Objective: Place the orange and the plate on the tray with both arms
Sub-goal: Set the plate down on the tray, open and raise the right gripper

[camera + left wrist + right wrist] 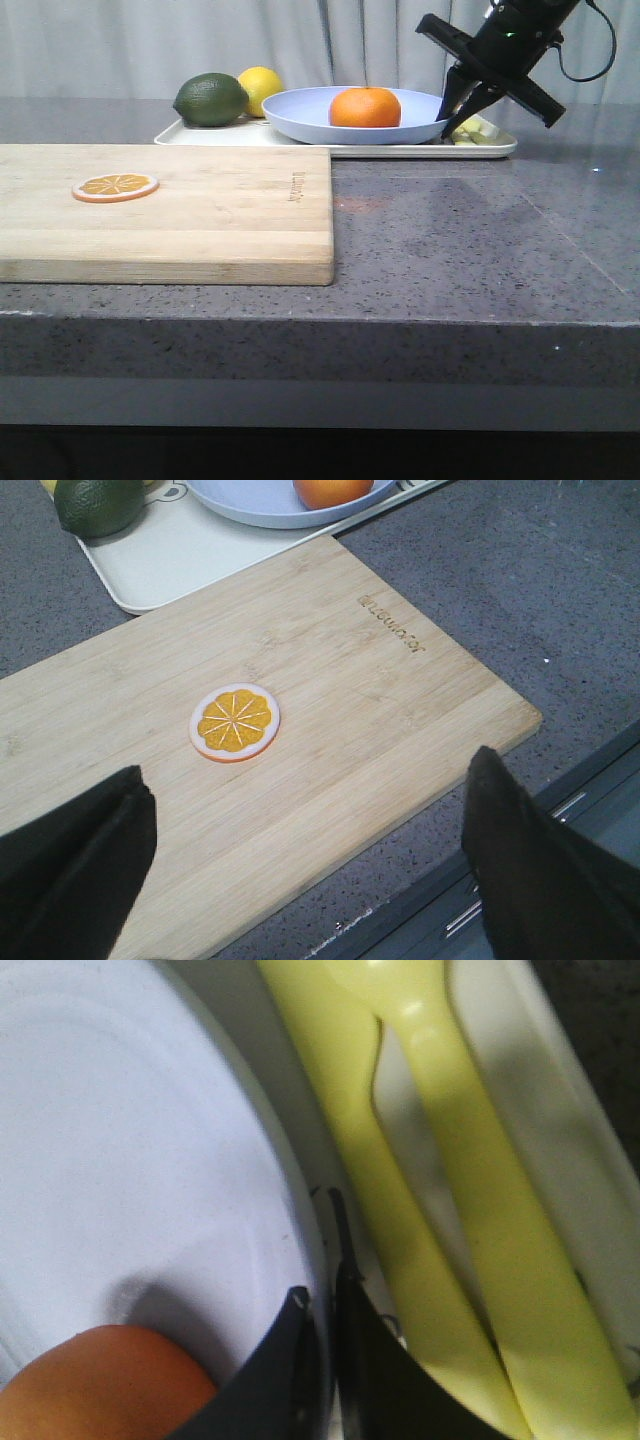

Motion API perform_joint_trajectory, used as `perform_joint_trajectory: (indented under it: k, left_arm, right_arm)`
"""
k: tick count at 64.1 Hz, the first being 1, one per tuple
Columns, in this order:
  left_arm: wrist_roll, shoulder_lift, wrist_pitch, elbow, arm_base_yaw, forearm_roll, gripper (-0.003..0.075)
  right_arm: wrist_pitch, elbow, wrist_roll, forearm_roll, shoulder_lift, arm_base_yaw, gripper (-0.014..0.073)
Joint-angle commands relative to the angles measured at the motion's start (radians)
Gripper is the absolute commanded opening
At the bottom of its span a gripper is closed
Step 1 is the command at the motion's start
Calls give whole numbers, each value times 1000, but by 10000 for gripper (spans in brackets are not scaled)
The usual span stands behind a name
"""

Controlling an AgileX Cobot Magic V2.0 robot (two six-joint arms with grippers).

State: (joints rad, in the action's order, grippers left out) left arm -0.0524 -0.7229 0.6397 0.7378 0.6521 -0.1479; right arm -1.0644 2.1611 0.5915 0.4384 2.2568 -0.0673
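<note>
Cutting board (pixel 165 210) on tabletop (pixel 480 240): one orange slice (pixel 115 187). Tray (pixel 200 137), far side: holds plate (pixel 310 115), lime (pixel 211 99), lemon (pixel 262 86), yellow utensils (pixel 440 1210). Plate holds orange (pixel 365 107). Right tool (pixel 322 1310) clenched on plate rim; left tool (pixel 300 860) released above board. Placement appears done; release remains.

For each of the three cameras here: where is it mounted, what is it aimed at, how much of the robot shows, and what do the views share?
Front view: faces forward over the table; sees the cutting board, tray and right pincer pinching the plate.
Left wrist view: on the left arm, looking down on the orange slice; both open left pincer fingers show.
Right wrist view: close on the plate rim; its closed fingertips show.
Shared: the plate and orange appear in all three.
</note>
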Motion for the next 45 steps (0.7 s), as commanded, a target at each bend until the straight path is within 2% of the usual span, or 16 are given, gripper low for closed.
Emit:
perform_joint_trajectory:
  k: [1,23,45]
  left_arm:
    - [0,2,-72,26,-2,1,607]
    - [0,2,-72,26,-2,-1,607]
    - [0,2,-72,26,-2,-3,607]
  right_arm:
    - [34,38,-10,42,-66,0,-57]
    - [32,40,-65,42,-66,0,149]
    - [16,40,-65,42,-87,0,158]
